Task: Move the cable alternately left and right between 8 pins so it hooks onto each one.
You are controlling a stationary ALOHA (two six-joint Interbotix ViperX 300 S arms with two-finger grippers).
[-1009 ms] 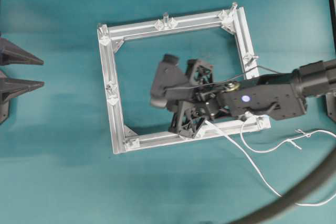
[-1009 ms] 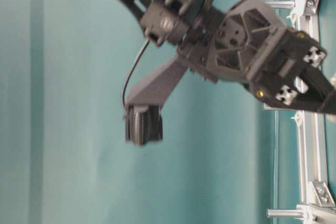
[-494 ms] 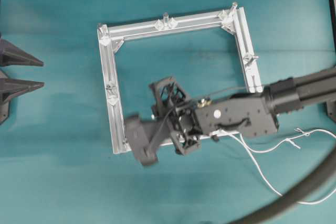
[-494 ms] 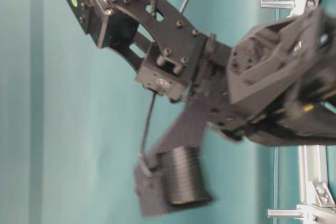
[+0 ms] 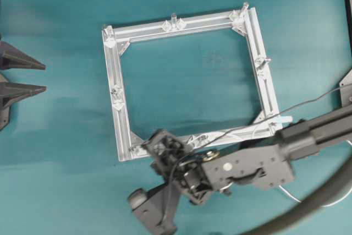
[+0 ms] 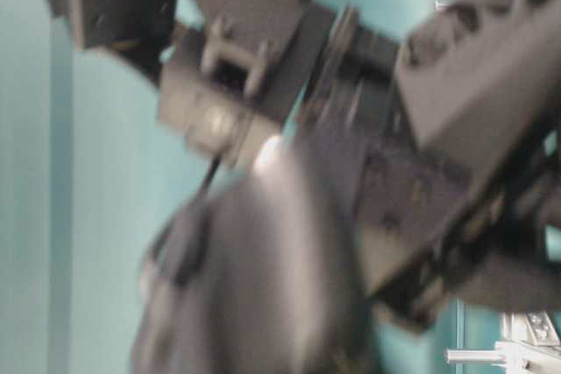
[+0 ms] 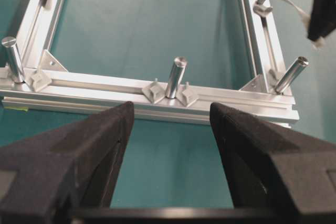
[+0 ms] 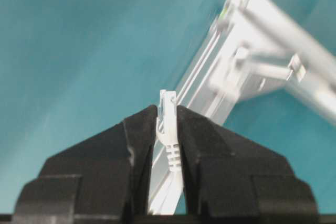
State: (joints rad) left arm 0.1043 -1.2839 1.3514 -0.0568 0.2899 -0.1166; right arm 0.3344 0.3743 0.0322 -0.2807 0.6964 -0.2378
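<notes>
Cable point(image 8: 169, 129): plug end pinched between the closed fingers of the right tool point(image 5: 165, 149), w/ the rest running along the frame's point(image 5: 116, 81) near bar. Weaving seems barely begun; next needs the plug led round a corner pin point(image 7: 12, 59). Left tool point(image 7: 170, 129) open, idle, well apart. Teal table point(image 5: 66, 180), otherwise bare.

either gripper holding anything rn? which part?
Right gripper pinches the cable at its white connector plug, between the fingers. Left gripper is open and holds nothing.
</notes>
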